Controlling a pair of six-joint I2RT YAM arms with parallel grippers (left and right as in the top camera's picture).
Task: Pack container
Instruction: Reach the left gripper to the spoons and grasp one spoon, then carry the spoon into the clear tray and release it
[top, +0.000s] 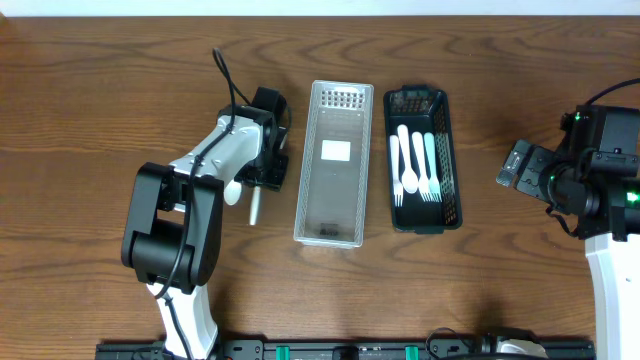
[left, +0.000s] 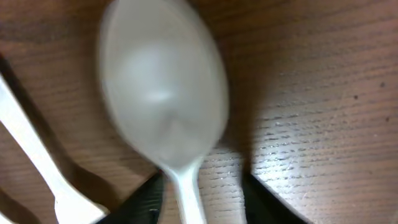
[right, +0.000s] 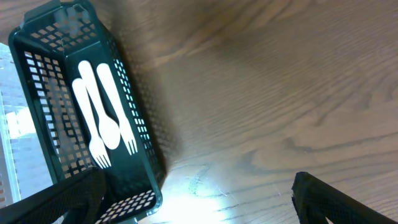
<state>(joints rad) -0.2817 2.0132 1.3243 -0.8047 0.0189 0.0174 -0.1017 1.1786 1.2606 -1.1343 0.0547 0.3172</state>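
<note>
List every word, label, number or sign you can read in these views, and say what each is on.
No text can be read in any view.
White label on the floor of the clear container: looks blank, and is too small to show any print.
Black basket, the white cutlery in it, and the table: no markings seen.

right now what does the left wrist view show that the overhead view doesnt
Only the left wrist view: a close, blurred white spoon lying on the wood, its handle running between the open fingers of the left tool, and a second white utensil at the left edge.
Only the overhead view: the clear tray, the black basket holding cutlery, and the right arm.
Both: the wooden table, and a white handle by the left tool. I cannot tell which utensil it belongs to.
</note>
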